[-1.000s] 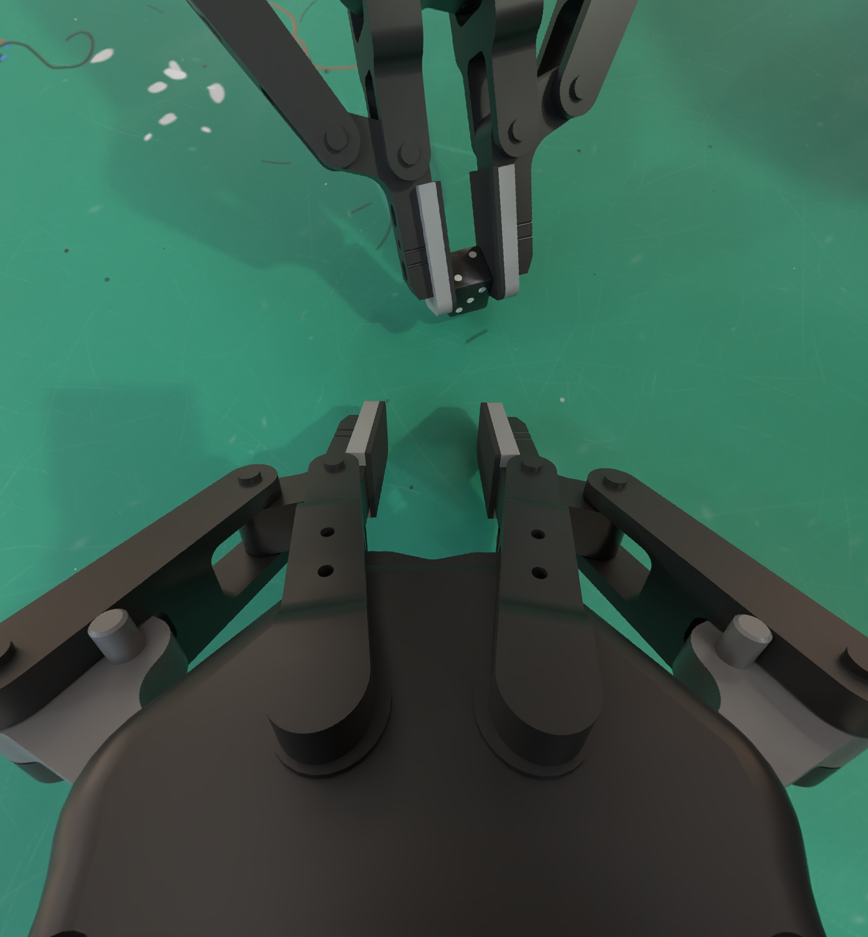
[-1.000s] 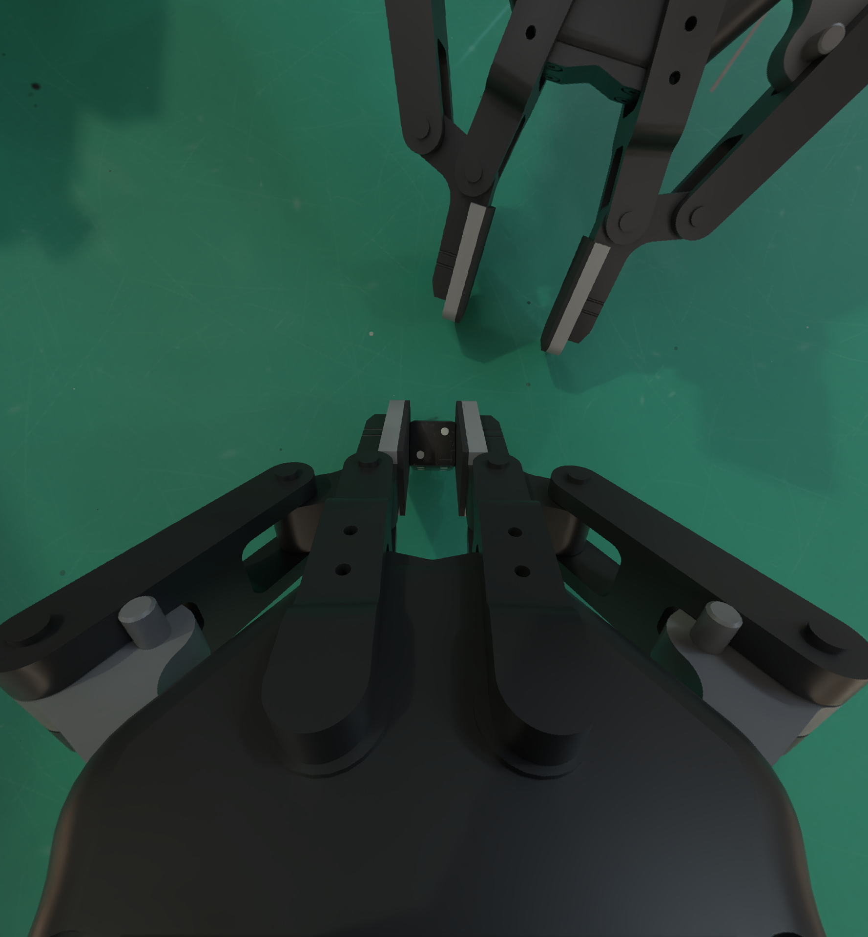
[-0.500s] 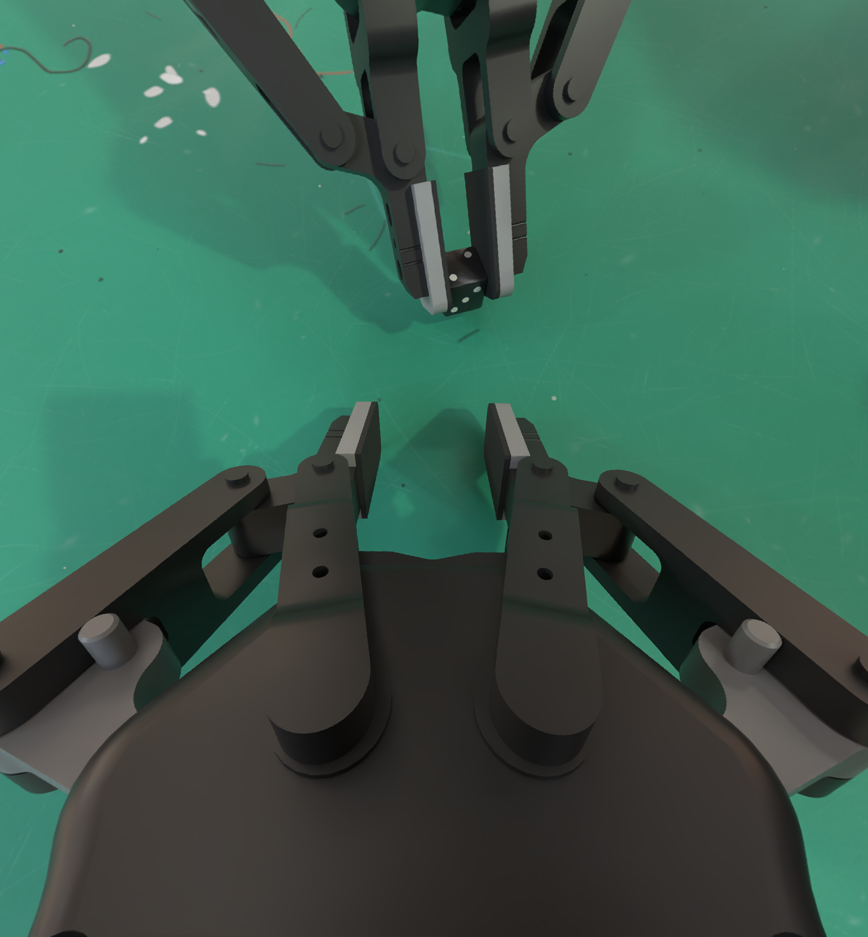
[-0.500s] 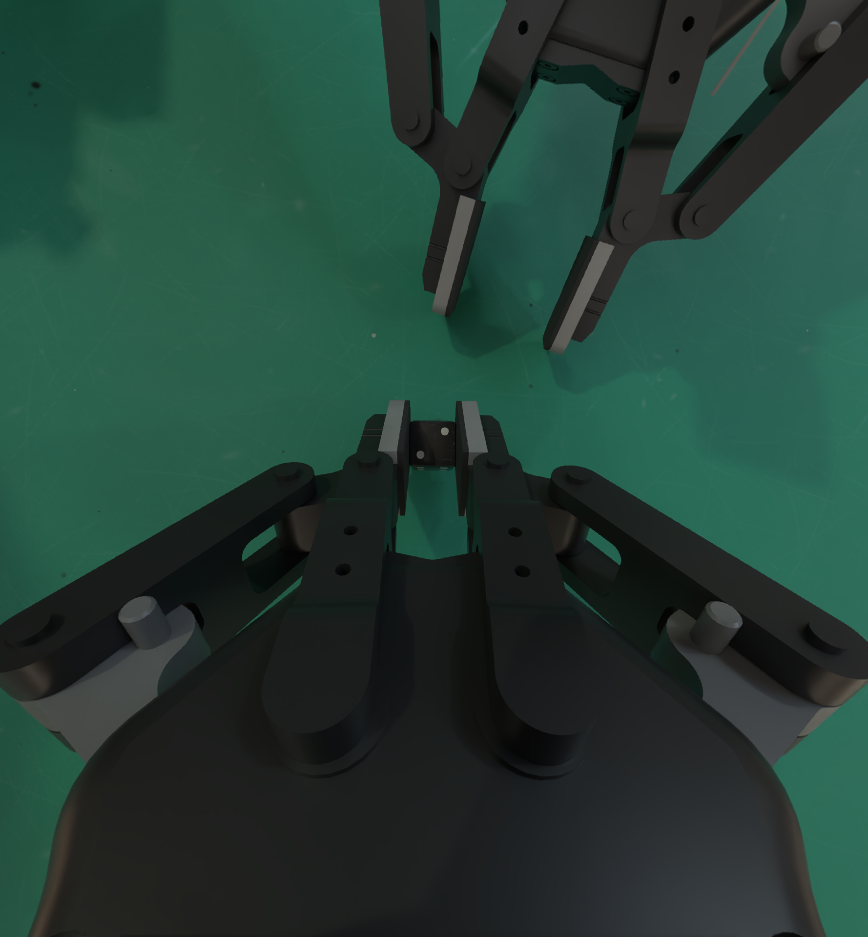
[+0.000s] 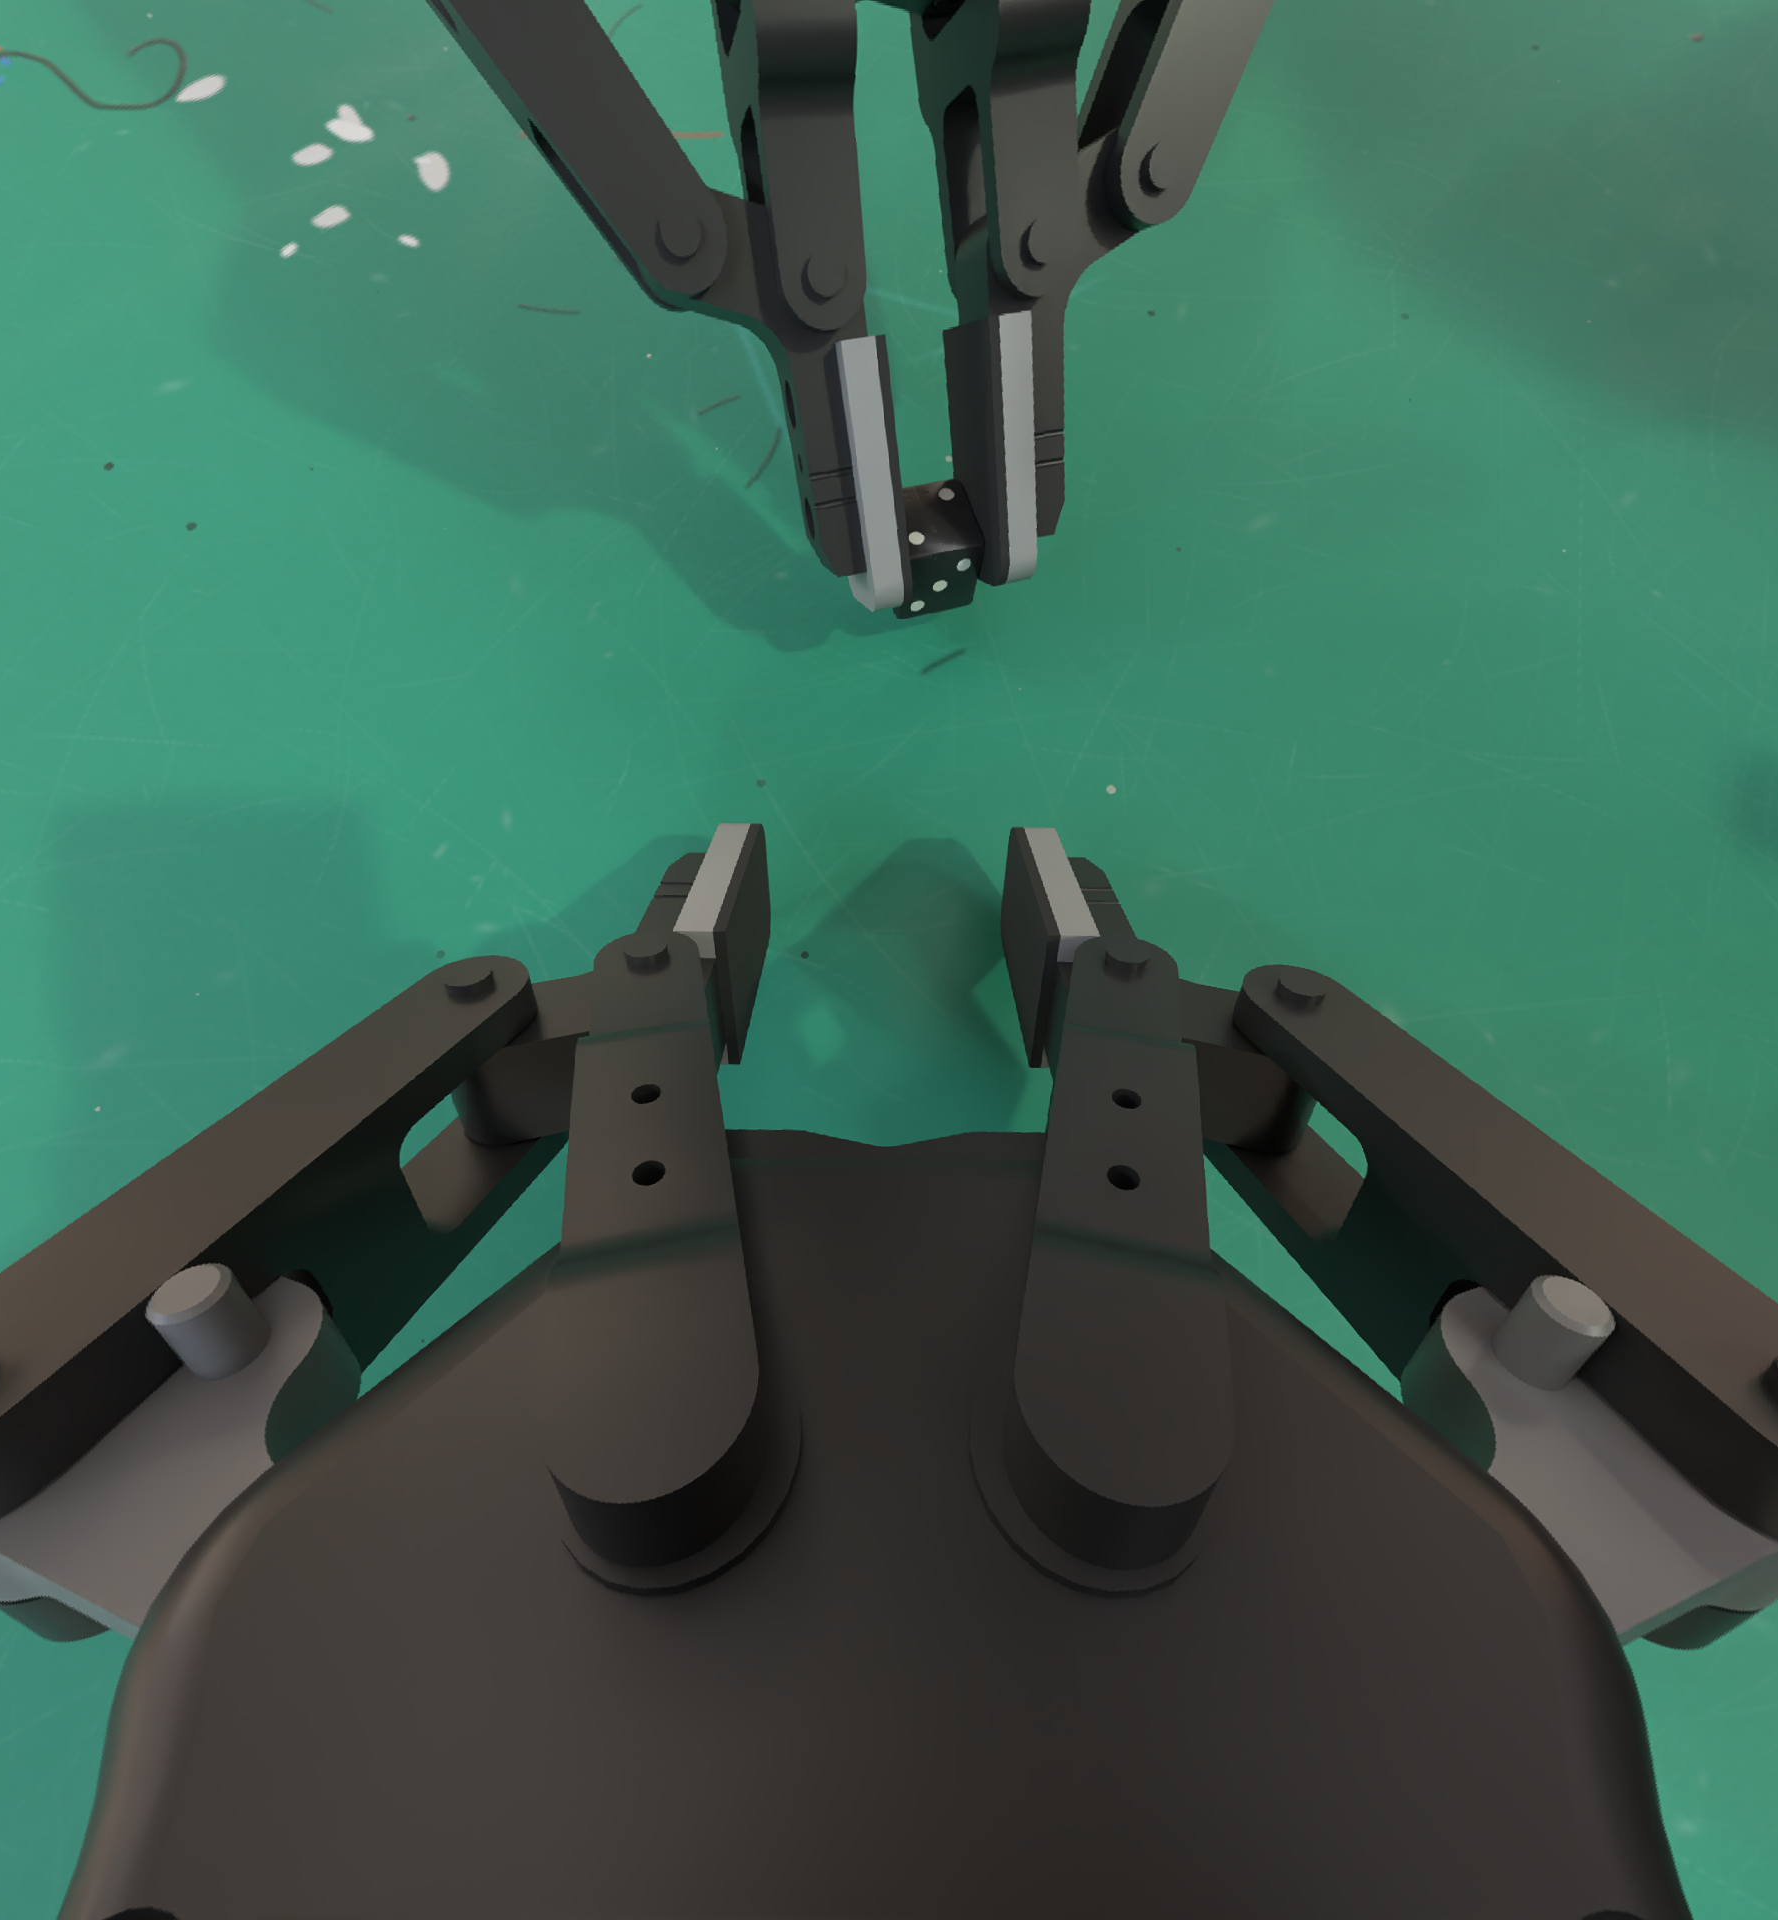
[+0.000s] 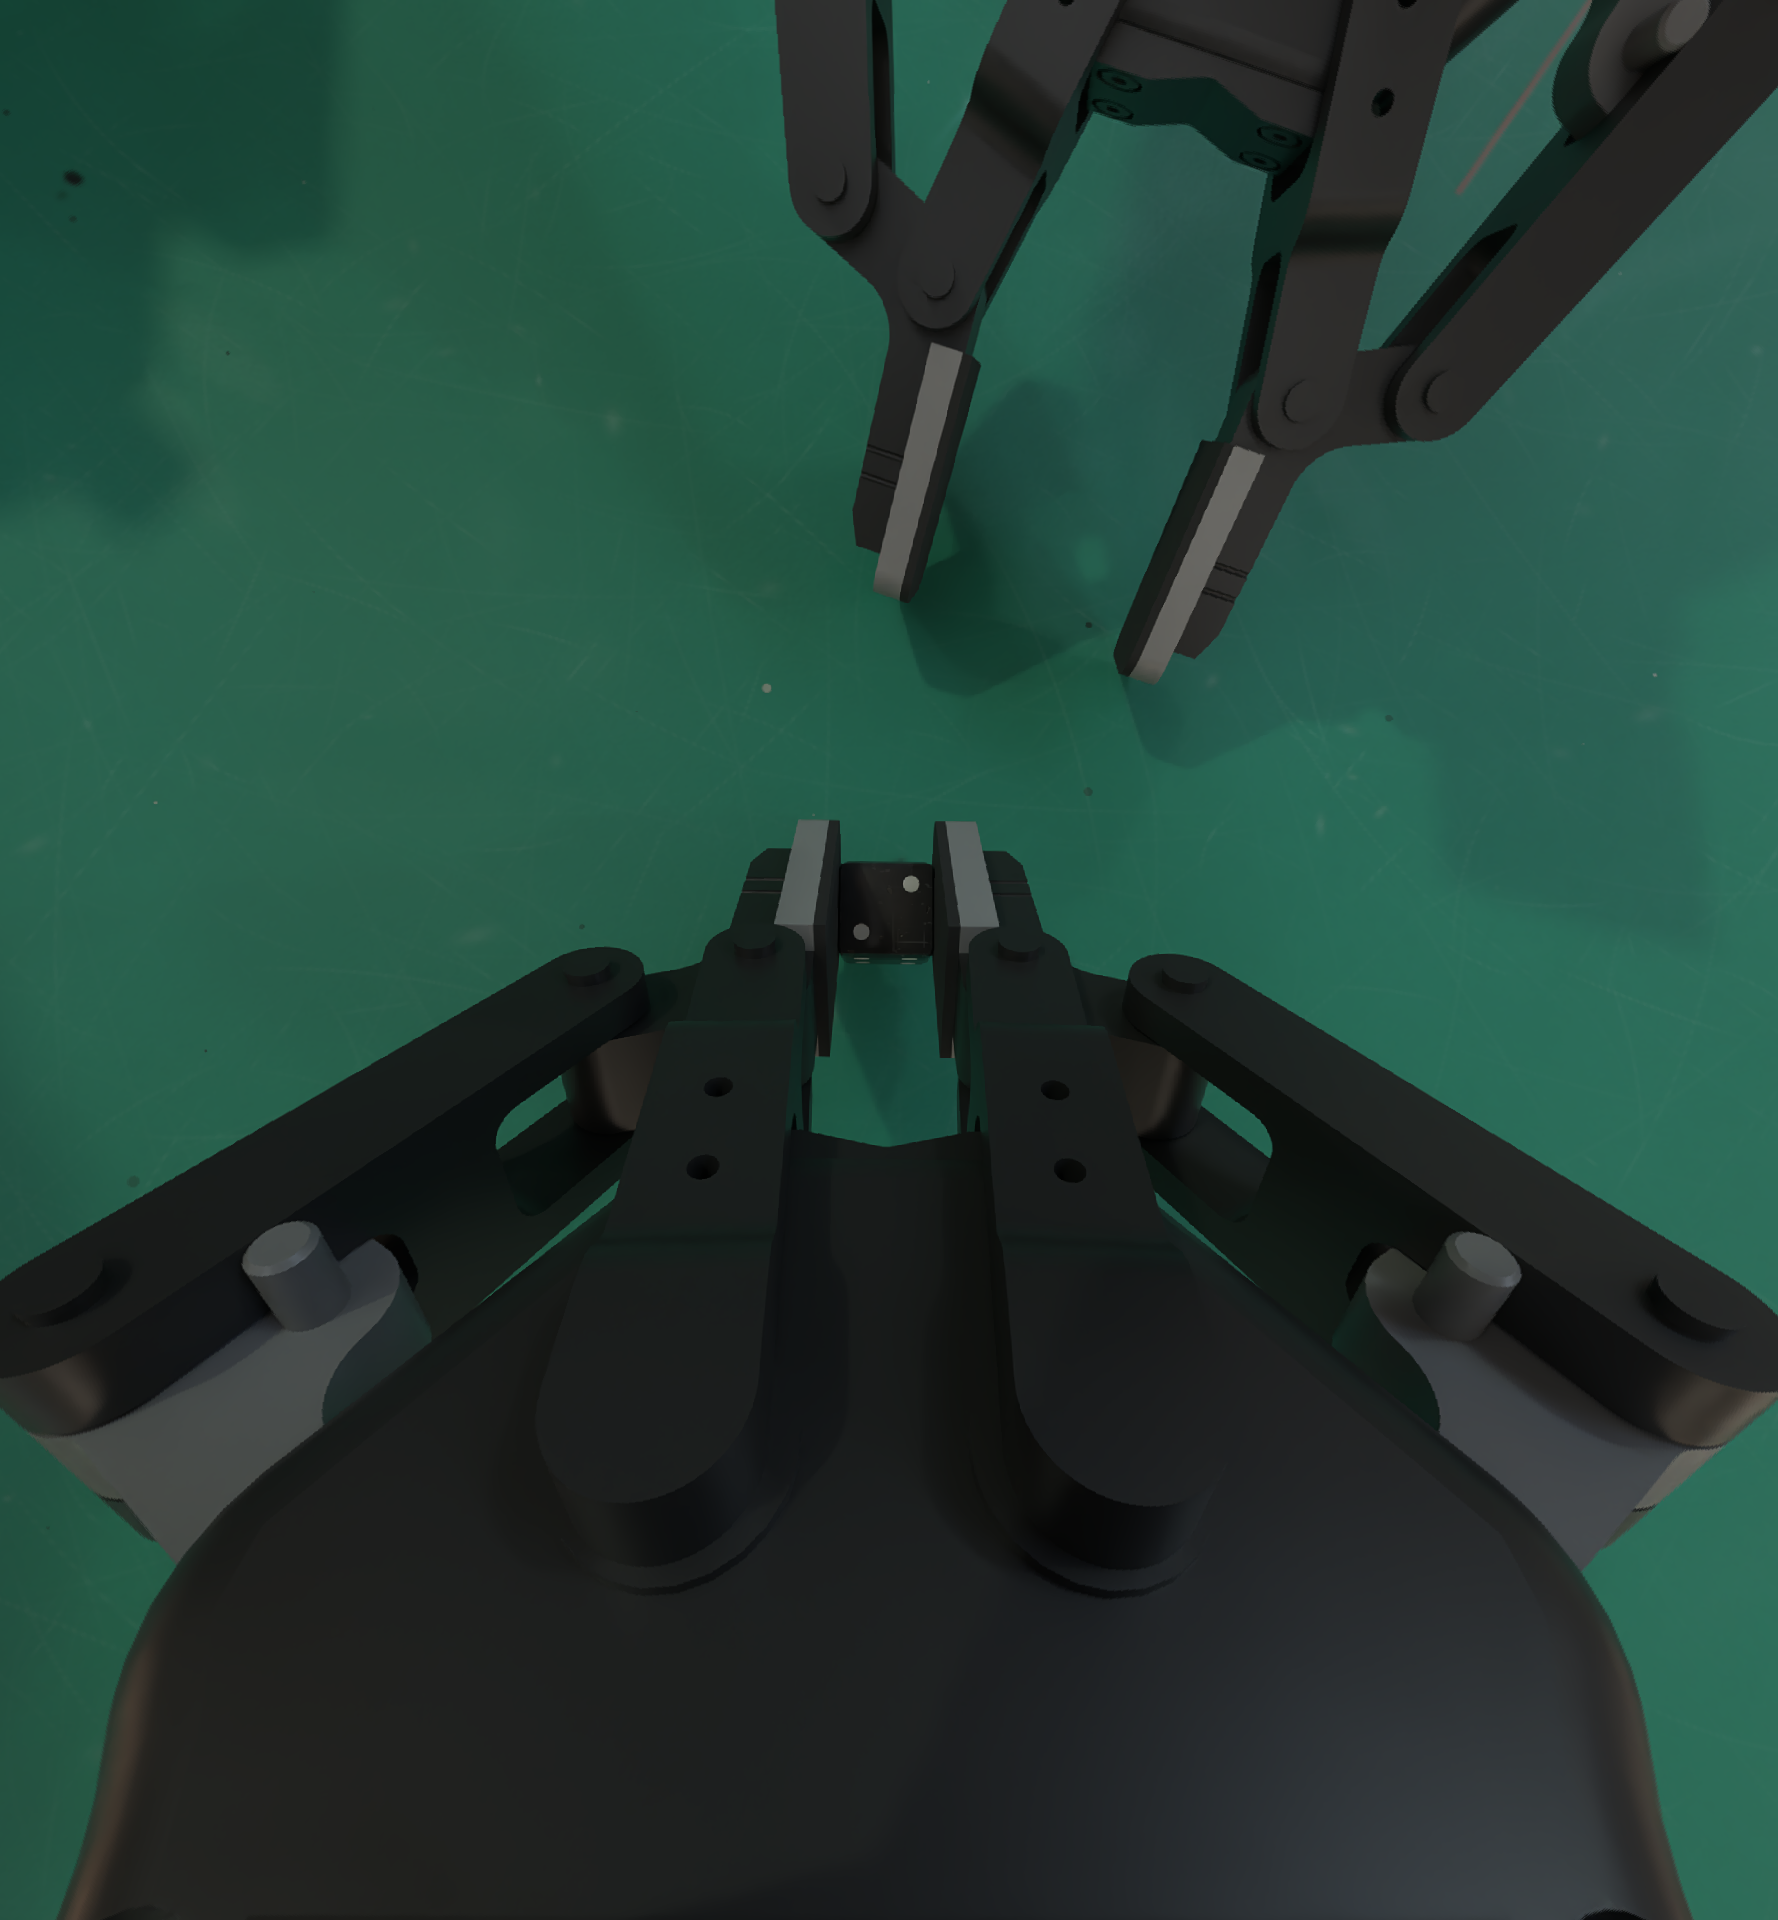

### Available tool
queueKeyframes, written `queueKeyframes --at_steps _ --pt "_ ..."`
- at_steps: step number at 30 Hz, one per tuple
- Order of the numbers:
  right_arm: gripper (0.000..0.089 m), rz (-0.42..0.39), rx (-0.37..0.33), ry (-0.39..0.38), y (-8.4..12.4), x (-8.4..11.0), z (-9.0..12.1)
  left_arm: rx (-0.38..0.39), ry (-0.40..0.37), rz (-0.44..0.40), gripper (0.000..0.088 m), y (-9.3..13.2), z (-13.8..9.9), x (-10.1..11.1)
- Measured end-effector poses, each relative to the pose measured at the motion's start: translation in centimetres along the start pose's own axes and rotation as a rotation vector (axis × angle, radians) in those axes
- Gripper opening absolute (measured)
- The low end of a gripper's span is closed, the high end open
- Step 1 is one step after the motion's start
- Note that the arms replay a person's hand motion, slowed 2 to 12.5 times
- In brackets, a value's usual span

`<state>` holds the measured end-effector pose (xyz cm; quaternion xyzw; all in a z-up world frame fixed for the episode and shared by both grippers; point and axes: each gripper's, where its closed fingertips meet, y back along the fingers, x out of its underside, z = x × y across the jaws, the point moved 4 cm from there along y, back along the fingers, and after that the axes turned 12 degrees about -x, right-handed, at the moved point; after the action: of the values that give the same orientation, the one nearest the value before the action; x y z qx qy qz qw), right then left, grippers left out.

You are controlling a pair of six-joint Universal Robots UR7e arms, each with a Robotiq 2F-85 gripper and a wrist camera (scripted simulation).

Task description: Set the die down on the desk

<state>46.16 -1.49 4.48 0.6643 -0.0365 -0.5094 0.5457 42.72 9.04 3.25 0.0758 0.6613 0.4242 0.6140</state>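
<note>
A small black die [image 6: 886, 906] with white pips sits between the pads of my right gripper [image 6: 886, 878], which is shut on it just above the green desk [image 6: 449, 675]. In the left wrist view the same die [image 5: 935, 566] shows pinched at the tips of the right gripper [image 5: 942, 582], close to the desk surface. My left gripper [image 5: 885, 883] is open and empty, facing the right gripper across a short gap. It also shows in the right wrist view [image 6: 1020, 623], with its fingers spread apart above the desk.
The green desk [image 5: 345, 675] is scratched. White paint flecks [image 5: 345, 135] and a dark squiggle [image 5: 85, 88] mark it at the far left in the left wrist view. Shadows of both arms fall on the mat.
My left gripper has opened a little wider and drawn slightly back from the right gripper. The right gripper still holds the die in the same place.
</note>
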Motion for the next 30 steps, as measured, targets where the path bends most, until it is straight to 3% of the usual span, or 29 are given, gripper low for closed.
queueKeyframes --at_steps 30 --pt "0.0158 0.013 -0.016 -0.038 -0.40 0.10 0.26 -0.009 0.025 -0.001 0.0380 0.17 0.18 0.18"
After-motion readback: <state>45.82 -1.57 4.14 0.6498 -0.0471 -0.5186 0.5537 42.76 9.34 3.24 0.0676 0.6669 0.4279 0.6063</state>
